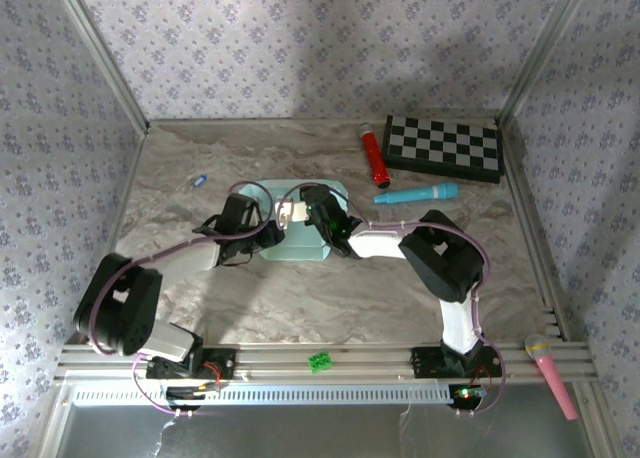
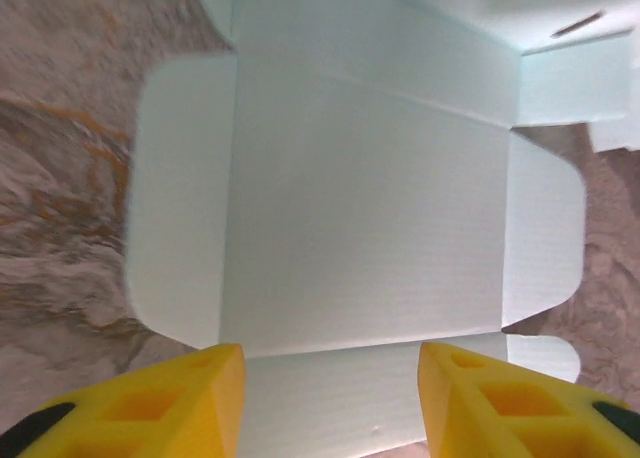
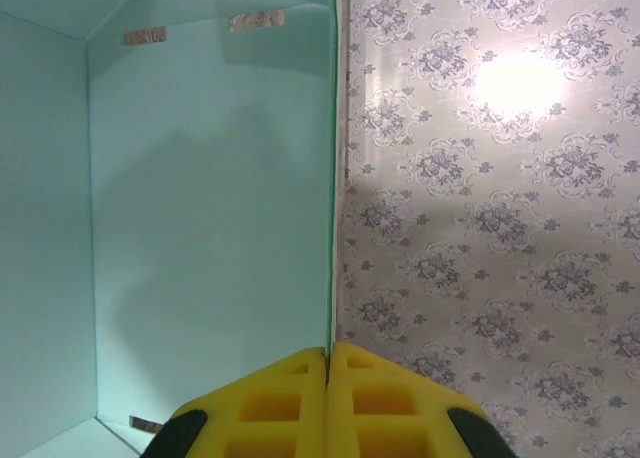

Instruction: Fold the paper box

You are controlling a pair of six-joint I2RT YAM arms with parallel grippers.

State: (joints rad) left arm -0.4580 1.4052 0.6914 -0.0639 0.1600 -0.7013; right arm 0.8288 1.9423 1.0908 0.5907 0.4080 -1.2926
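Note:
The paper box (image 1: 300,246) is pale mint card, partly folded, lying mid-table between both arms. In the left wrist view its flat panel (image 2: 370,208) spreads out with rounded flaps at either side. My left gripper (image 2: 330,398) hovers at the panel's near edge, its yellow fingers (image 2: 180,398) wide apart and open, gripping nothing. In the top view the left gripper (image 1: 268,226) sits at the box's left side. My right gripper (image 3: 328,363) is shut on the thin edge of an upright box wall (image 3: 210,228). In the top view the right gripper (image 1: 312,210) is over the box.
A black-and-white checkerboard (image 1: 442,146) lies at the back right, with a red cylinder (image 1: 375,156) and a teal-blue toy microphone (image 1: 415,194) beside it. A pink microphone (image 1: 550,363) rests on the front rail at right. Wallpapered walls enclose the table.

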